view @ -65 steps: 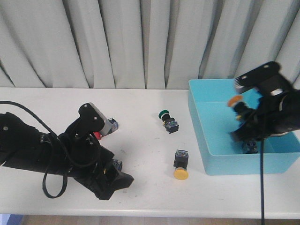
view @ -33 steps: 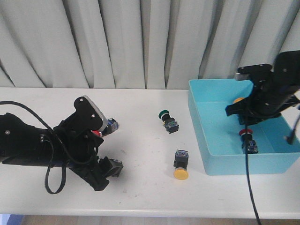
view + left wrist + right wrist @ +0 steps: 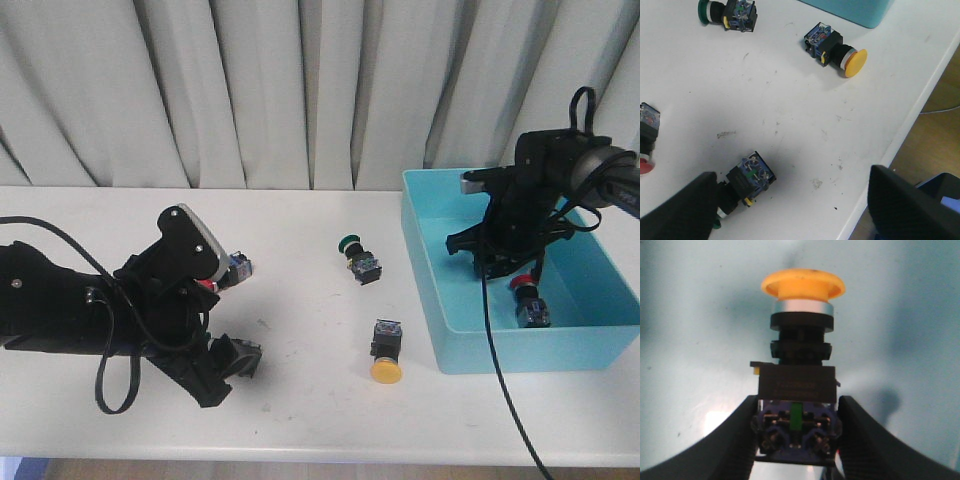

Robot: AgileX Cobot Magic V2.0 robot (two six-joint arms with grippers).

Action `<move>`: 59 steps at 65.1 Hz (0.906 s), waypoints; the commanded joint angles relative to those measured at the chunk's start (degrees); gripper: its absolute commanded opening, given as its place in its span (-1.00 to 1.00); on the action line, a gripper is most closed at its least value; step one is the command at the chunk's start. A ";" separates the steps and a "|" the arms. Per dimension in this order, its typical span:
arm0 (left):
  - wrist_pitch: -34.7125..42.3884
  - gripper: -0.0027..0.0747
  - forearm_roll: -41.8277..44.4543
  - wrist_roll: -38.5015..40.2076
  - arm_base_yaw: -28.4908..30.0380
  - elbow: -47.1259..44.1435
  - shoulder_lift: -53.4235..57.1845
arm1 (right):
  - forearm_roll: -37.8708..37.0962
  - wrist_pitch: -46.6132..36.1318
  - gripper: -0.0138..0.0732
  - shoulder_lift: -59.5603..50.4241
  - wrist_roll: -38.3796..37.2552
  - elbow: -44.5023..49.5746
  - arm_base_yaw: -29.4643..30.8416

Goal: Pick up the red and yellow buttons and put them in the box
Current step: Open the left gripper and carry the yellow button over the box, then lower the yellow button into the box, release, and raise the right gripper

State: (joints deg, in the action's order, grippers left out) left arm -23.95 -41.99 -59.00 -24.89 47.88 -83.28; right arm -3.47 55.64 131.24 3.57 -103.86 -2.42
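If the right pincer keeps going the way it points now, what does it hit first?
Most likely the floor of the box. The right pincer, shut on a yellow button, points at the turquoise surface, with nothing between. How far off that surface lies is unclear.

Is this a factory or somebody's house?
Probably neither: it looks like a robot test room. A plain white table stands before a grey curtain, with push-button switches scattered on it, a blue box, and two black robot arms.
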 commanded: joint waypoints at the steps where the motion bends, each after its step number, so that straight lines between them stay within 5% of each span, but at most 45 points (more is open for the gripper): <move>1: 1.78 0.58 -1.25 0.51 -0.24 1.48 1.70 | -0.35 -0.62 -0.07 -1.94 1.12 -3.37 0.33; 26: 2.03 0.58 -1.26 0.51 -0.24 1.48 1.70 | -0.30 -0.15 0.32 -2.18 3.03 -4.88 0.33; 45: 2.96 0.58 -1.26 0.47 -0.24 1.48 1.70 | 5.66 6.64 0.32 -12.46 4.62 -4.42 0.33; 59: 3.65 0.58 -1.26 0.47 -0.24 1.48 1.70 | 11.01 3.76 0.32 -27.78 6.85 9.17 -1.47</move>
State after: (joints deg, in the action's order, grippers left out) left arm -22.47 -41.99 -59.00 -24.89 47.88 -83.28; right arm 5.95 61.99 112.96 9.26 -99.54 -2.92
